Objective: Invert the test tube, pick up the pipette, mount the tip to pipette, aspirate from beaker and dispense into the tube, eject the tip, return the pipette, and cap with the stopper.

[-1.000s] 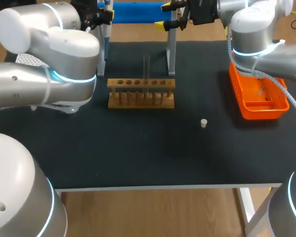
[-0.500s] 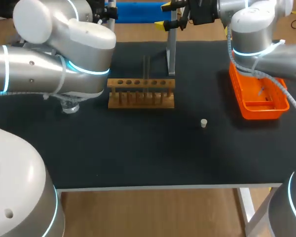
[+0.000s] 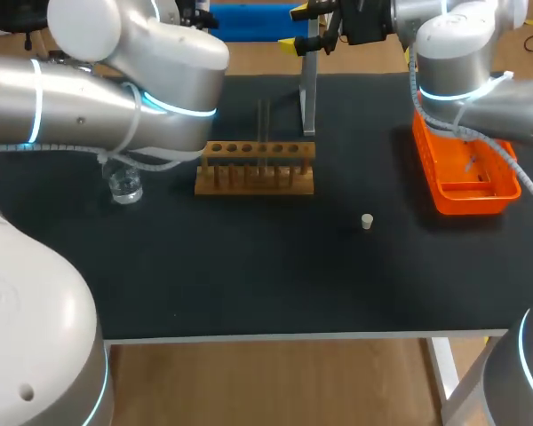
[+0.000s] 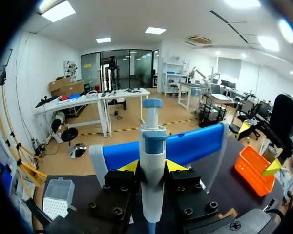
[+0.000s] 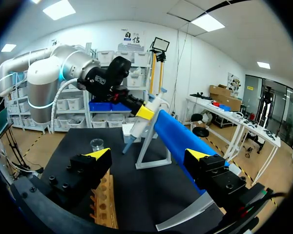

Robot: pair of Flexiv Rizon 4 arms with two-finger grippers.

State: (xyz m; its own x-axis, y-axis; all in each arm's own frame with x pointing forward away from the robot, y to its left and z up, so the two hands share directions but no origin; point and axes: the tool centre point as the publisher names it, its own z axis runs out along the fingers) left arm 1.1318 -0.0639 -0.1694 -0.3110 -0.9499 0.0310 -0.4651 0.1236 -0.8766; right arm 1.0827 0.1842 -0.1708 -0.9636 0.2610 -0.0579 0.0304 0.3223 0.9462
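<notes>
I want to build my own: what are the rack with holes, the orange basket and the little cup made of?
Rack: probably bare wood, tan and matte. Orange basket: likely plastic, bright, evenly coloured. Little cup: see-through with glints, so glass or clear plastic.

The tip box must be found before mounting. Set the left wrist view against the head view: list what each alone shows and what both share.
Left wrist view only: the tip box, and the left fingers shut on the pipette. Head view only: the beaker and the stopper. Both: the basket, the blue bar and, in part, the rack.
</notes>
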